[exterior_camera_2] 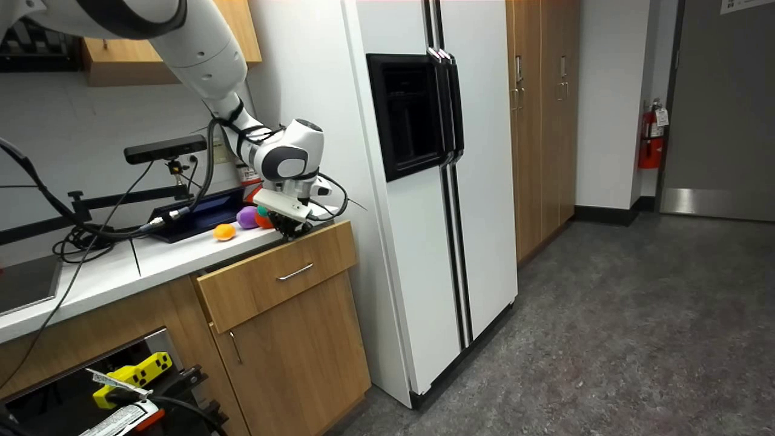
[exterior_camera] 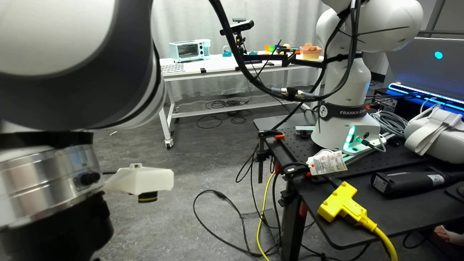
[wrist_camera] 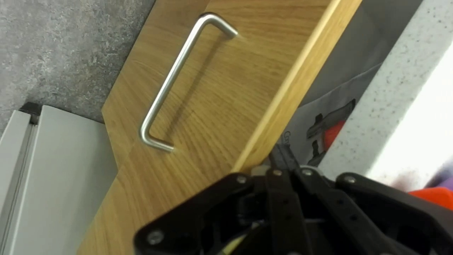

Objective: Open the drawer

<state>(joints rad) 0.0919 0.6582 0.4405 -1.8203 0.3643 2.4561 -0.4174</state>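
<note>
Biggest in an exterior view is the white fridge (exterior_camera_2: 418,212). At its nine o'clock runs the white-topped desk (exterior_camera_2: 175,251). The white arm (exterior_camera_2: 209,60), seen in both exterior views, reaches over it from ten o'clock, bent down toward the desk's fridge end. The wood-fronted drawer (exterior_camera_2: 269,286) sits under the desk's edge at the fridge's eight o'clock, partly out: the wrist view shows a gap between its front and the desk's speckled edge. Pale contents (wrist_camera: 300,125) with red and dark patches show inside — too little to name. The tool (wrist_camera: 284,157) is narrow, its halves side by side, tips in that gap just behind the drawer's front — whether touching it, I cannot tell. The metal handle (wrist_camera: 172,75) lies at the tool's ten o'clock. On the desk sits a round purple thing (exterior_camera_2: 246,217), with a smaller orange one (exterior_camera_2: 224,232) near it at eight o'clock.
</note>
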